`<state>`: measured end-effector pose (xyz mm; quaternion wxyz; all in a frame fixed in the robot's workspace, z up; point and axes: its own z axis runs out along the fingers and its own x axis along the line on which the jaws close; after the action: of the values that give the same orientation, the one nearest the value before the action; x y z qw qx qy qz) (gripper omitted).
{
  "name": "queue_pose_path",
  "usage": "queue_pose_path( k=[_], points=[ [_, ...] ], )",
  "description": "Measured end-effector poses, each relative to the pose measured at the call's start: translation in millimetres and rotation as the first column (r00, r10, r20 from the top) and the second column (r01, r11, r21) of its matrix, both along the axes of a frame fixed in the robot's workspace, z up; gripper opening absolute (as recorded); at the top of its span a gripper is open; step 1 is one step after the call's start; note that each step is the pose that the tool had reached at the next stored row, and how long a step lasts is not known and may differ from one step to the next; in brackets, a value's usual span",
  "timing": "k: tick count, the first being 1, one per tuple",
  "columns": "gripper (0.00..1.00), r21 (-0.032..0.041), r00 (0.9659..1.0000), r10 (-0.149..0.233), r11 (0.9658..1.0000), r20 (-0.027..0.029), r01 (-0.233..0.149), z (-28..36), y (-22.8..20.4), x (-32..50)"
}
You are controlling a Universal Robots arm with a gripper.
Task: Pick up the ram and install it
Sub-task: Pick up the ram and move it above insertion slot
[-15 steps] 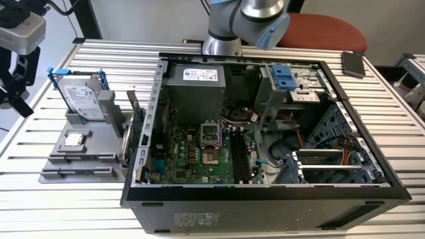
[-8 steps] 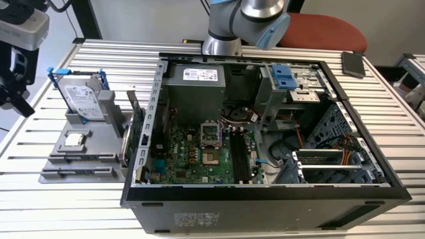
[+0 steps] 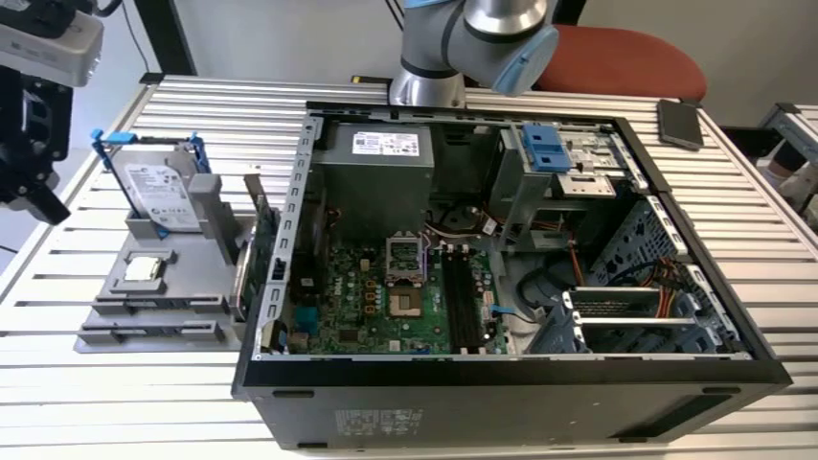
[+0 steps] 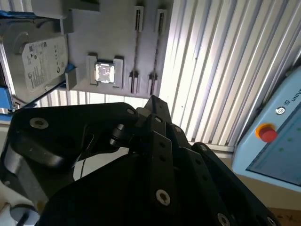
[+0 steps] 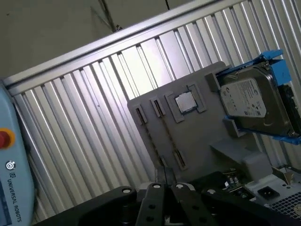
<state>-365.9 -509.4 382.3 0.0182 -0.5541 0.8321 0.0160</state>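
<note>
The black gripper (image 3: 42,196) hangs well to the exterior view's left of the open black computer case (image 3: 511,369). In the first wrist view its fingers (image 5: 156,190) are drawn together at the tips, and whether they pinch anything cannot be told. Just beside the case on that side, the grey plastic holder tray (image 3: 192,257) carries a silver hard drive (image 3: 164,196) in blue rails and a square silver processor (image 3: 141,268). The position of the ram cannot be determined.

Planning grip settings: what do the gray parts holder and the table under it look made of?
The parts holder looks like matte gray plastic, possibly printed: dull, uniform, with moulded slots. The table looks like bare aluminium slats: ribbed, silvery, with bright glare.
</note>
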Motion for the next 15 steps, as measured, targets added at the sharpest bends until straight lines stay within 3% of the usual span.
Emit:
queue_pose_path(
  k=[4, 8, 13, 15],
  points=[
    [0.00, -0.0001, 0.9985, 0.055, 0.9985, -0.0001, -0.055, 0.1, 0.0, 1.6],
    [0.00, 0.0001, 0.9939, 0.110, 0.9939, 0.0001, -0.110, -0.1, 0.0, 3.1],
    [0.00, 0.0000, 0.9841, 0.178, 0.9841, 0.0000, -0.178, -0.1, 0.0, 5.0],
    [0.00, 0.0000, 0.9785, 0.206, 0.9785, 0.0000, -0.206, -0.2, 0.0, 5.6]
  ],
)
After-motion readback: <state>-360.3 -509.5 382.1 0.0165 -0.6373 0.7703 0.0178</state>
